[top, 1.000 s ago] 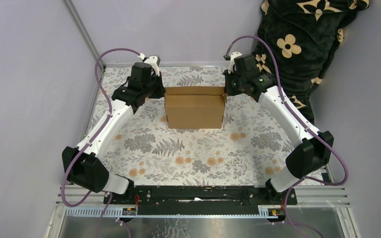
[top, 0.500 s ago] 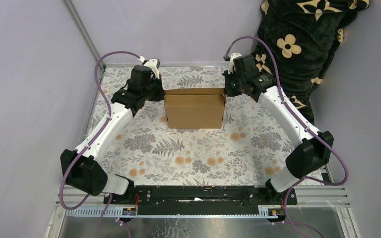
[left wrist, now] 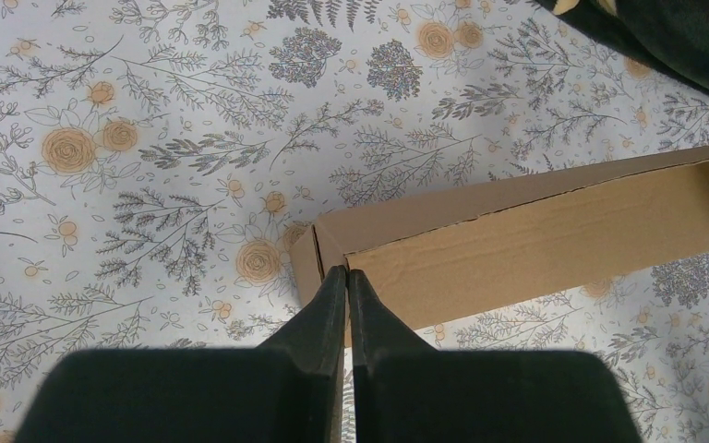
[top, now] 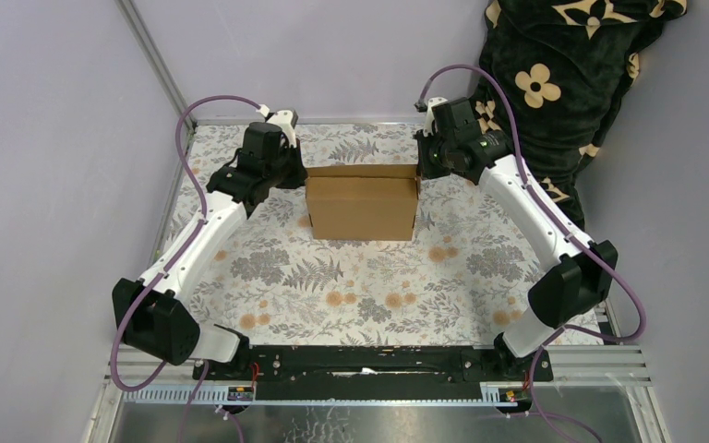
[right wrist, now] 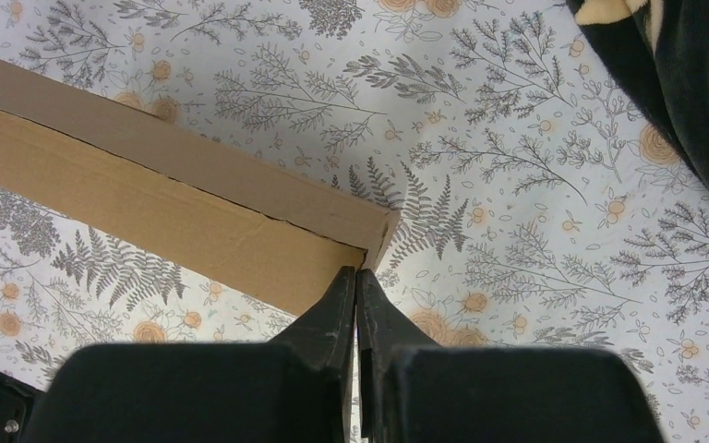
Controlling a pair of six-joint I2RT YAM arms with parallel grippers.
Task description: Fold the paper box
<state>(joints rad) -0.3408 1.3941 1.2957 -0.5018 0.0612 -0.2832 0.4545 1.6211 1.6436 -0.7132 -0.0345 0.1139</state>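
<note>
The box (top: 362, 210) stands at the far middle of the floral table (top: 332, 277); the left gripper (left wrist: 347, 271), fingers pressed together, has its tips at the box's far left corner; the right gripper (right wrist: 357, 271), likewise together, at its far right corner.

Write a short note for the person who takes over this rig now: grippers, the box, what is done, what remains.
Grippers: the left gripper is shut, tips at the far-left corner of the paper box; the right gripper is shut at the far-right corner. Whether they pinch cardboard, I cannot tell.
Box: on the table, toward its far edge.
Done: walls are up, box shape formed.
To do: check that lid and tabs are tucked; not visible here.
</note>
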